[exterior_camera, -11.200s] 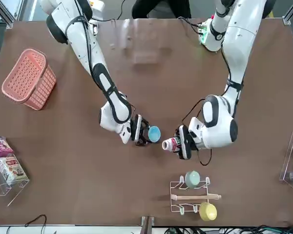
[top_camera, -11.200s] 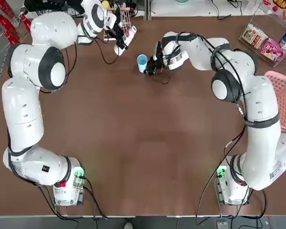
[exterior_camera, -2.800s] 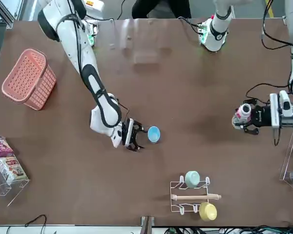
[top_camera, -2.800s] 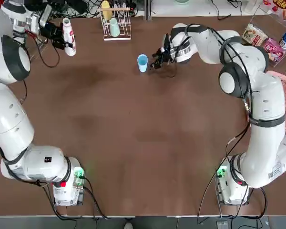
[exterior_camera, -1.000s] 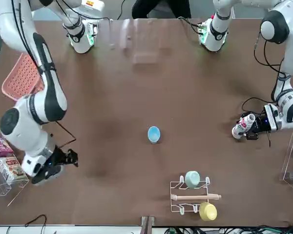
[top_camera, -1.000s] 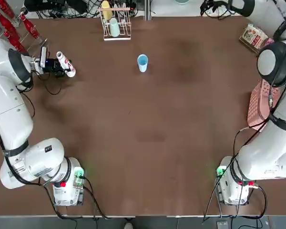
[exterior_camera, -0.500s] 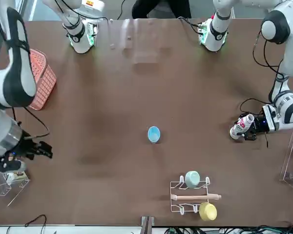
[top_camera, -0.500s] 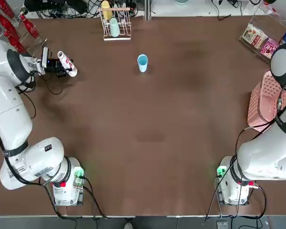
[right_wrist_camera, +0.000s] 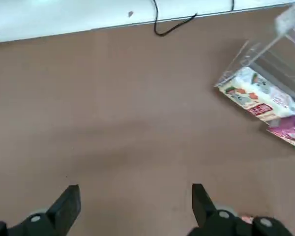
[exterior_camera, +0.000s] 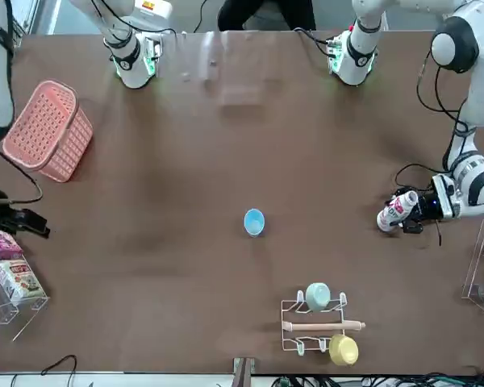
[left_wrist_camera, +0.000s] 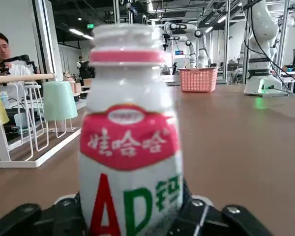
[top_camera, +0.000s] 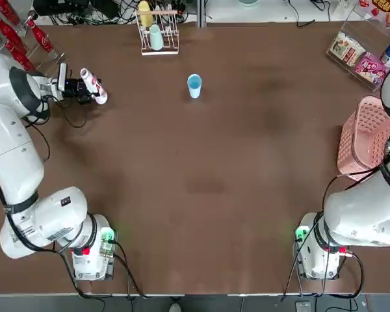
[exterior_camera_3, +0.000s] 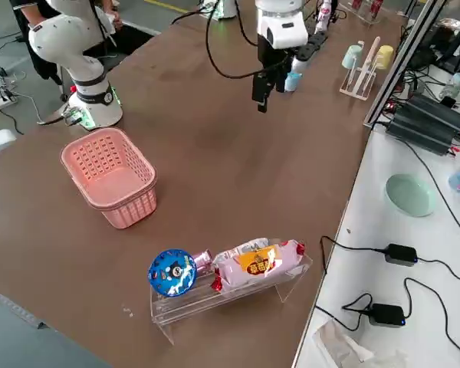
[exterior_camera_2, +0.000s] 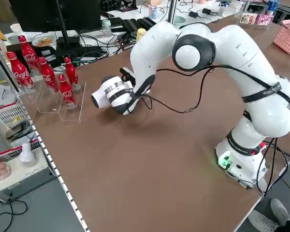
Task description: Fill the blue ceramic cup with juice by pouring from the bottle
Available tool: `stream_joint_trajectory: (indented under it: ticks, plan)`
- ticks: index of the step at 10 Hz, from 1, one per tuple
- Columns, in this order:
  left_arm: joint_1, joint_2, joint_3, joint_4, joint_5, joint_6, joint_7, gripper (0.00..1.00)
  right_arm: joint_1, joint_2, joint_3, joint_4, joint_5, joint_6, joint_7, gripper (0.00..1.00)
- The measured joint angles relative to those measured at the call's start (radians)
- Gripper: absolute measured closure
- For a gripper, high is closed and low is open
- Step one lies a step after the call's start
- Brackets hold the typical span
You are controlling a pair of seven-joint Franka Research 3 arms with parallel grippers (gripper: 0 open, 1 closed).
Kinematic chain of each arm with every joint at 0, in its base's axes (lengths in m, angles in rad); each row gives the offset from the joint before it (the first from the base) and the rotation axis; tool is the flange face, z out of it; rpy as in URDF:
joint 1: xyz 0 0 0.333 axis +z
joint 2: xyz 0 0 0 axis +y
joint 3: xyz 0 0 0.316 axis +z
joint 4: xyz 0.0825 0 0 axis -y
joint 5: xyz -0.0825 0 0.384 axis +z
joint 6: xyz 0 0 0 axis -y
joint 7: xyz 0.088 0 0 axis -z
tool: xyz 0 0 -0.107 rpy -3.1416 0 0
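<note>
Two arms: both bases sit at the near edge of the brown desk, the left one bent out to the robot's left edge, the right one lifted high at the robot's right.
Pink basket: on the desk at the robot's right edge, well apart from the task's things.
Right tool: raised over the right part of the desk, its jaws spread wide with nothing between them; its wrist view looks down on bare desk and a clear snack rack.
Left tool: low at the desk near the left edge, level, set around the lower part of the bottle; whether it clamps or merely brackets the bottle cannot be told.
Bottle: white with a red label, cap on and uppermost in the left wrist view, well apart from the cup.
Blue ceramic cup: upright and alone toward the far middle of the desk, mouth up; its contents cannot be made out.
Cola bottles: red, at the far left corner.
Cup rack: at the far edge, carrying a mint cup and a yellow cup.
</note>
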Motion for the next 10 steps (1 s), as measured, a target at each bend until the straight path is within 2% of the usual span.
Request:
stream_joint_trajectory:
  ticks: [2, 4, 6, 10]
  plan:
    - [0.001, 0.000, 0.000, 0.004, 0.000, -0.002, 0.000, 0.00, 0.034, -0.088, -0.034, -0.069, 0.000, -0.037, 0.008, 0.00]
    - [0.003, -0.001, 0.000, 0.006, 0.011, -0.002, 0.000, 0.00, 0.058, -0.173, -0.050, -0.172, 0.000, -0.051, 0.015, 0.00]
    - [0.017, -0.013, 0.001, 0.016, 0.049, -0.002, 0.000, 0.00, 0.077, -0.208, -0.060, -0.222, 0.000, -0.062, 0.015, 0.00]
    - [0.039, -0.037, 0.007, 0.028, 0.075, -0.004, -0.001, 0.00, 0.101, -0.223, -0.064, -0.239, 0.000, -0.071, 0.016, 0.00]
